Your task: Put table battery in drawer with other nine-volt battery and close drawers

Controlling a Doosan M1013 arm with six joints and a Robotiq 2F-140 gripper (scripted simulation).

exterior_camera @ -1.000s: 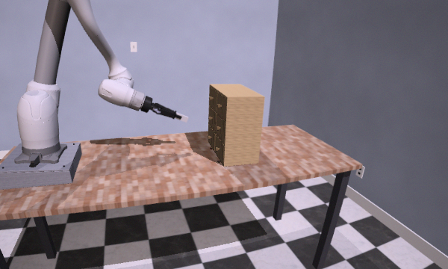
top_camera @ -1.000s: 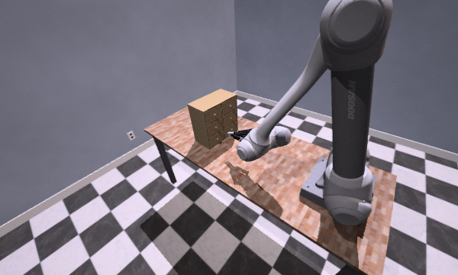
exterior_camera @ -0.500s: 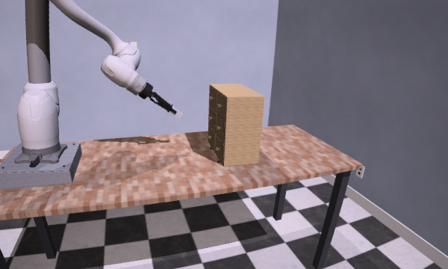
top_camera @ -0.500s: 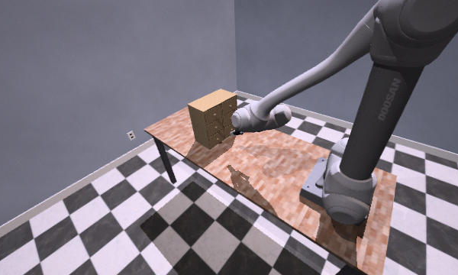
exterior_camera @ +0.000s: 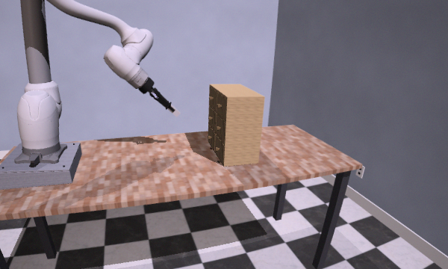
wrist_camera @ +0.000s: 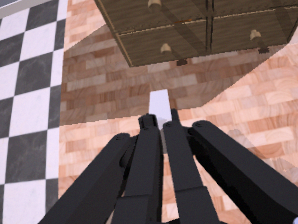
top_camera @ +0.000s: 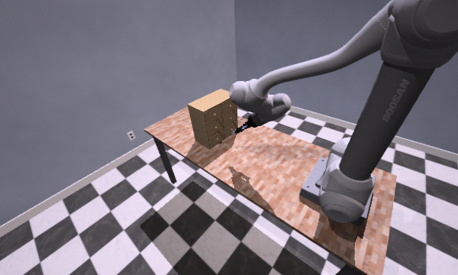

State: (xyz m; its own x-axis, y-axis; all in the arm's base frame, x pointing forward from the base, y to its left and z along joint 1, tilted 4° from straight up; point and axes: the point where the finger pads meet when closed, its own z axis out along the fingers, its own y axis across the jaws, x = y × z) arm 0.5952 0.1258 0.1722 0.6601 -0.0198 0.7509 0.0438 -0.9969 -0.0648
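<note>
- The table (exterior_camera: 302, 149) carries everything. The chest stands toward one end of it. A strip of wood shows behind the chest's back before the short end edge, and a narrower strip runs beside the chest along the long edge nearest the exterior view.
- The arm (top_camera: 389, 114) rises from its base plate (exterior_camera: 37, 168), well apart from the chest at the table's other end. It arches high and comes down toward the chest's front, and a long stretch of table top lies between base and chest, crossed by the arm's shadow.
- The chest (exterior_camera: 243, 127) is upright and square on the wood, with its front turned toward the base. Its top edge is higher than the gripper's tip.
- The drawers (top_camera: 221, 122) run in two columns on that front. From the wrist view every front I can see lies flush with its neighbours, none pulled out, and the small pale knobs (wrist_camera: 165, 47) stick out from them.
- The gripper (exterior_camera: 173, 110) hangs in the air before the chest's front, tilted down toward it, near but not touching. There is air between it and the front and between it and the table top. Its fingers are closed on a small whitish block, which sticks out past their tips.
- I cannot make out the loose nine-volt battery in any of the three views.
</note>
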